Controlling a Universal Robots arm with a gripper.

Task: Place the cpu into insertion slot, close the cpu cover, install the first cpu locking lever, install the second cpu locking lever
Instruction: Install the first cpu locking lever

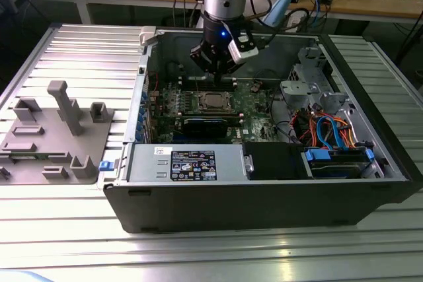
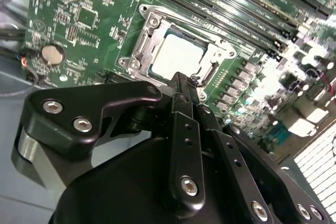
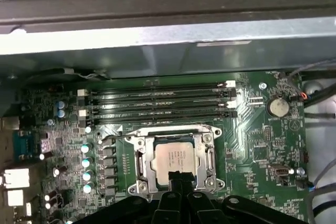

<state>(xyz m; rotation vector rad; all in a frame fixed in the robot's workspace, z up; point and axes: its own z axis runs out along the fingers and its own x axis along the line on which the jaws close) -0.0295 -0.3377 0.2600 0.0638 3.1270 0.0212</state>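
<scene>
Silvery cpu (image 3: 177, 157) w/ cpu cover (image 3: 145, 162) down, first wrist view; fingers (image 2: 186, 90) narrow; exterior view adds grey fixture (image 1: 59, 130).

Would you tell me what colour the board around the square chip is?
The flat circuit board is green; the first wrist view shows it best.

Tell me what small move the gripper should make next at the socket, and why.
Probably a short sideways move, left in the exterior view, toward the locking lever beside the socket. In both wrist views the cpu already lies seated with the cover flat around it, and the gripper, fingers together, hovers above the socket. Whether the locking levers are latched I cannot tell.
</scene>
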